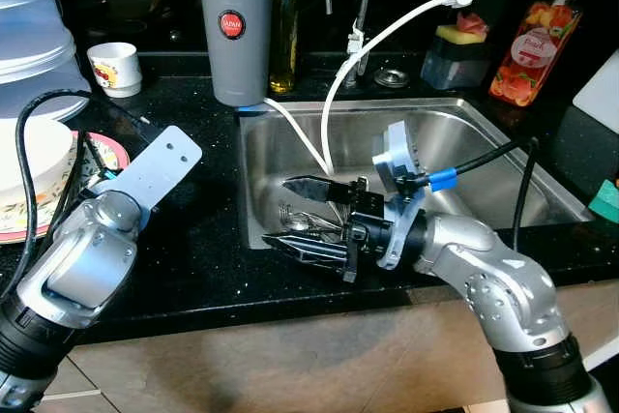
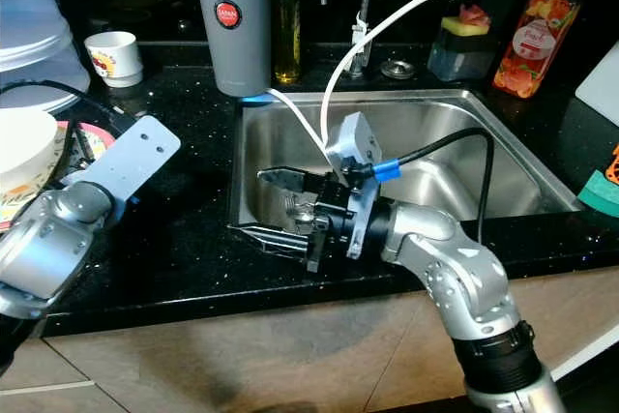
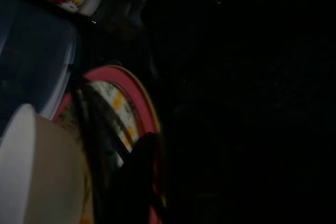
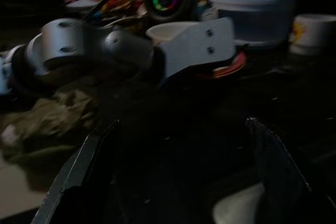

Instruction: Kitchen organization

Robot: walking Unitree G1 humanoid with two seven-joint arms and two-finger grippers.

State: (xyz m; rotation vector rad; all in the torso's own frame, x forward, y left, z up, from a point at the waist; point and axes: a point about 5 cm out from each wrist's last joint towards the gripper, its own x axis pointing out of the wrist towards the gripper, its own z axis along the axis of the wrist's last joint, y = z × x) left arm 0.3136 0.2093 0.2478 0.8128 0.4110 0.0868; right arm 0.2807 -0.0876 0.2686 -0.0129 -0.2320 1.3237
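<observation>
My black right gripper [image 1: 305,218] hangs over the steel-grey sink [image 1: 484,157], beyond it a grey canister [image 1: 233,28] with a red badge, a white hose [image 1: 334,103], and black speckled counter [image 1: 193,239] beside my fingers.

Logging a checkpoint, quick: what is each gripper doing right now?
Left gripper: by the red-rimmed plate; fingers cannot be told.
Right gripper: open, empty, at the sink's left edge.

I can read one word: "JAPAN", white on a round red badge on the grey canister [image 1: 233,31] at upper centre. The pump bottle's [image 1: 533,44] label stays illegible to me.
</observation>
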